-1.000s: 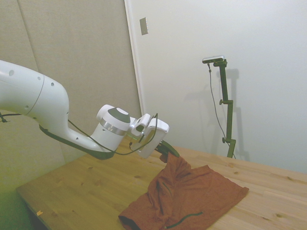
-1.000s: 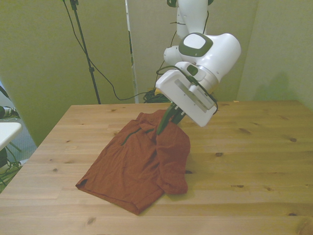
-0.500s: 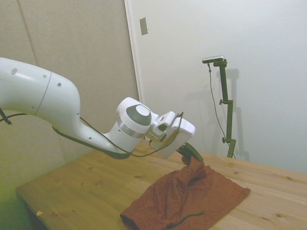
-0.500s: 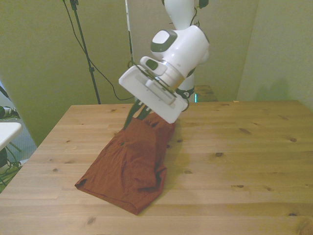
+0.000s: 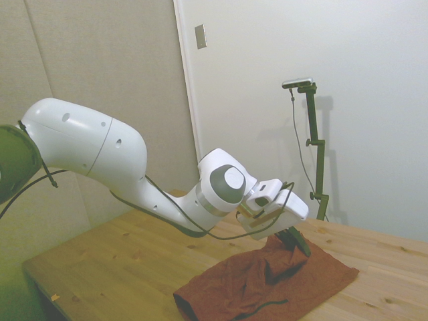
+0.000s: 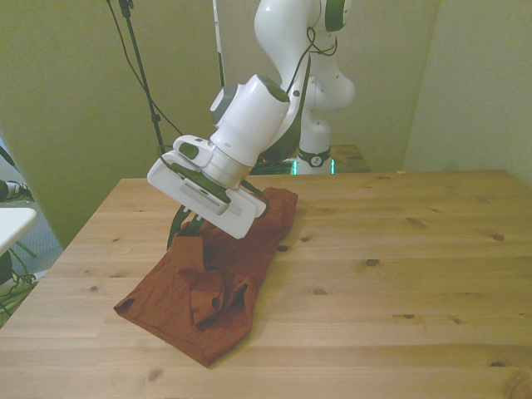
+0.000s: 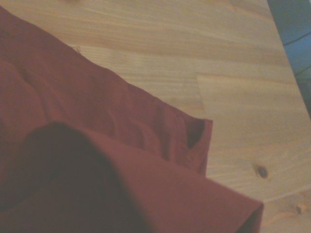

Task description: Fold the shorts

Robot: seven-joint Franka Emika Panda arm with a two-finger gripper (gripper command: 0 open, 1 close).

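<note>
Carrying a pinched edge of the shorts [image 6: 199,283] across the rest of the cloth, toward the front view's left; gripper [image 6: 184,230] closed tight on a fold of that edge, low over the table [image 6: 399,274], with the bulk of the garment lying flat and bunched beneath. Best to keep the held edge just clear of the lower layer, draw it level until it meets the far hem, avoid dragging the whole pile, then lower before letting go so the fold lands smooth, not wrinkled
</note>
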